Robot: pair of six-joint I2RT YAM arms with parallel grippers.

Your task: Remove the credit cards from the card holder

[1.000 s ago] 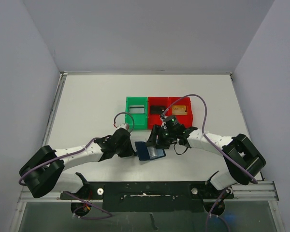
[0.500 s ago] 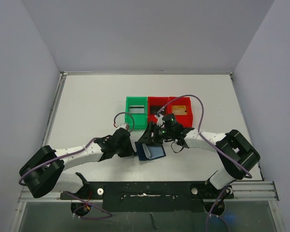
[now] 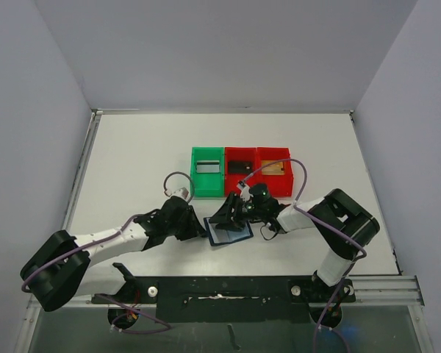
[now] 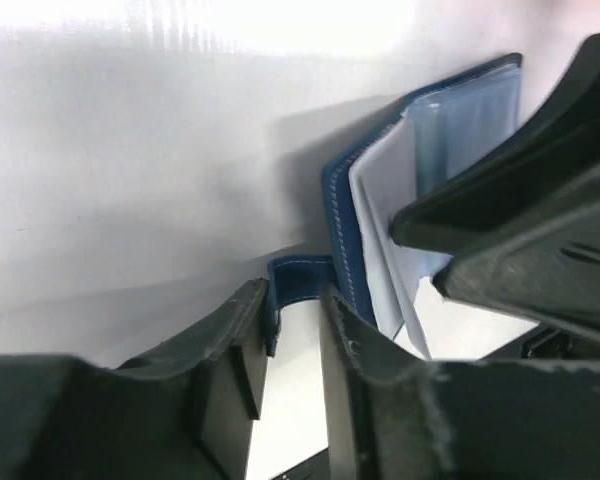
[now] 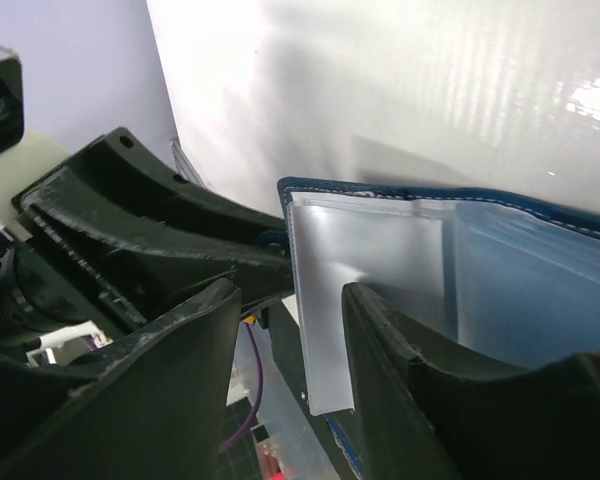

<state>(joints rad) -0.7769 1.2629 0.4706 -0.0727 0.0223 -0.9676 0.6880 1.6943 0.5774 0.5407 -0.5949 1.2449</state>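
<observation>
Closest in, the left claw sits at the left end of the card holder. Its jaws are slightly apart with a small blue flap of the cover between them. We honestly can't tell if it's pinching that flap or just straddling it.

The card holder lies open on the surface, directly right of that claw. Its long axis runs roughly from one claw to the other.

The right claw comes at it from the opposite end and it's part open. Its jaws are spread around a pale see-through pocket panel, with a gap showing on one side. Both claws are right on it, but the right one is over the pockets, so we'd guess any pulling falls to it.

Tricky bit: we can't make out a card in those pockets.

Out beyond the right claw, the green bin has a silver-grey card. The middle red bin has a black card, and the far red bin a gold-tan card. So we reckon the holder may already be empty.
</observation>
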